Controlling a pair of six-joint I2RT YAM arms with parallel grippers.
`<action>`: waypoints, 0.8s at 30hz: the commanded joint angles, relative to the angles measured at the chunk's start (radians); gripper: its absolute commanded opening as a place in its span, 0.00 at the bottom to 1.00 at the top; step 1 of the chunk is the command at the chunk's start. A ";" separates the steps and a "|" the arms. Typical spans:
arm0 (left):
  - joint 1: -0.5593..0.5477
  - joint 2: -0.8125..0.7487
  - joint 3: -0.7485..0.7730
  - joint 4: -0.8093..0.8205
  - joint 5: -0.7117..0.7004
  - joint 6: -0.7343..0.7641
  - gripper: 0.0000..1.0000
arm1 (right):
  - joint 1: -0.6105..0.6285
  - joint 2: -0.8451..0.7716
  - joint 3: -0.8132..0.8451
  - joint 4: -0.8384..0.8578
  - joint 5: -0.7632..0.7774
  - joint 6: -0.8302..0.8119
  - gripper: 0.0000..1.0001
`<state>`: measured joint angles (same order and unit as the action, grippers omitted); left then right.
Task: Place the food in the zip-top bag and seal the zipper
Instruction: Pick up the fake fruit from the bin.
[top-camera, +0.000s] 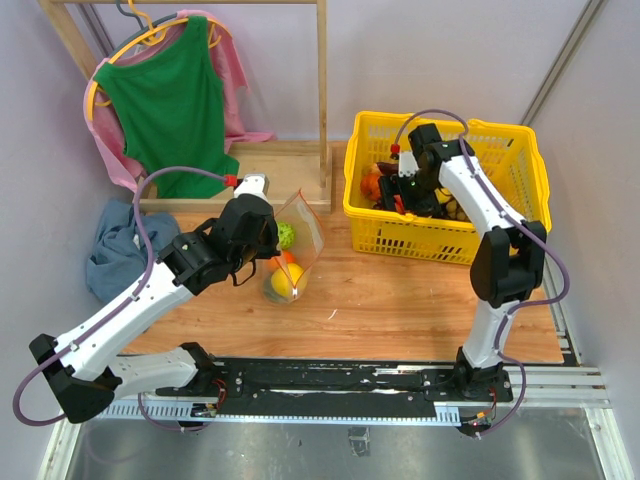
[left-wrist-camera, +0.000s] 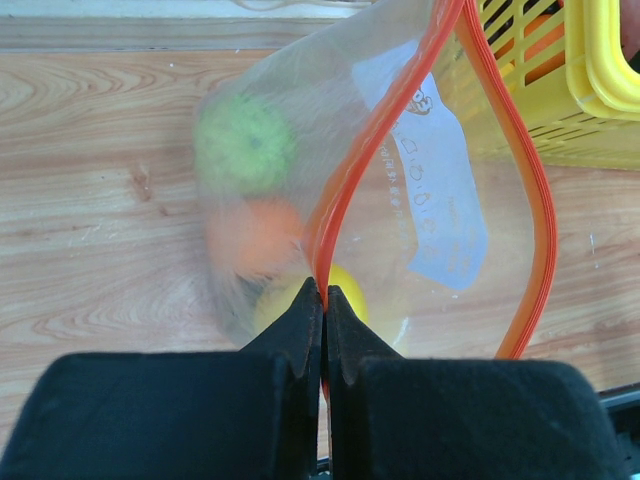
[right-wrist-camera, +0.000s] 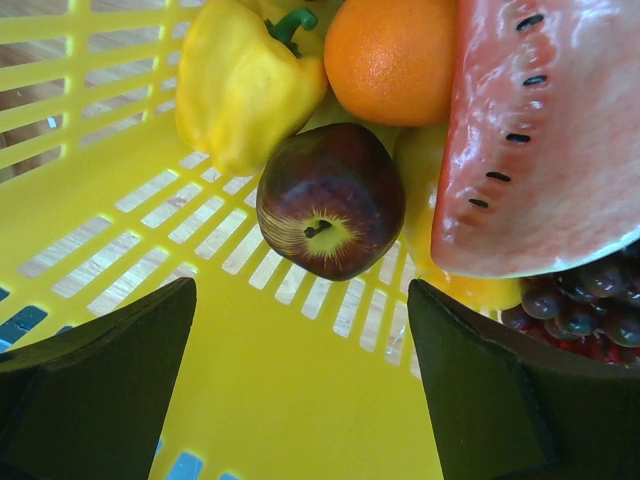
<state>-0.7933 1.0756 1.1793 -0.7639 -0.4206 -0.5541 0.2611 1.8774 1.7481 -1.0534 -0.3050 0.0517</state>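
Observation:
The clear zip-top bag (top-camera: 295, 240) stands open on the wooden table, its orange-red zipper (left-wrist-camera: 345, 180) gaping. Inside lie a green fruit (left-wrist-camera: 243, 142), an orange fruit (left-wrist-camera: 255, 238) and a yellow fruit (left-wrist-camera: 352, 290). My left gripper (left-wrist-camera: 323, 295) is shut on the zipper's near lip and holds the bag up. My right gripper (right-wrist-camera: 300, 310) is open inside the yellow basket (top-camera: 500, 215), just above a dark red apple (right-wrist-camera: 330, 198). Beside the apple lie a yellow pepper (right-wrist-camera: 240, 80), an orange (right-wrist-camera: 392, 55), a watermelon slice (right-wrist-camera: 540, 140) and purple grapes (right-wrist-camera: 585, 300).
A wooden clothes rack (top-camera: 322, 90) with a green top (top-camera: 170, 105) and a pink garment stands at the back left. A blue cloth (top-camera: 115, 245) lies at the table's left edge. The basket's wall (left-wrist-camera: 600, 80) is close to the bag's right side.

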 joint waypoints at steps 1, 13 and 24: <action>0.009 -0.007 0.002 0.040 0.015 -0.002 0.00 | -0.002 0.073 -0.012 -0.045 -0.038 0.006 0.91; 0.008 -0.015 -0.019 0.047 0.025 -0.017 0.00 | -0.002 0.121 -0.078 0.091 -0.074 0.035 0.77; 0.009 -0.002 -0.011 0.048 0.028 -0.030 0.00 | 0.002 -0.084 -0.115 0.142 -0.030 0.043 0.30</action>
<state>-0.7929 1.0718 1.1648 -0.7418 -0.3901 -0.5724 0.2554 1.9011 1.6470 -0.9581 -0.3264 0.0822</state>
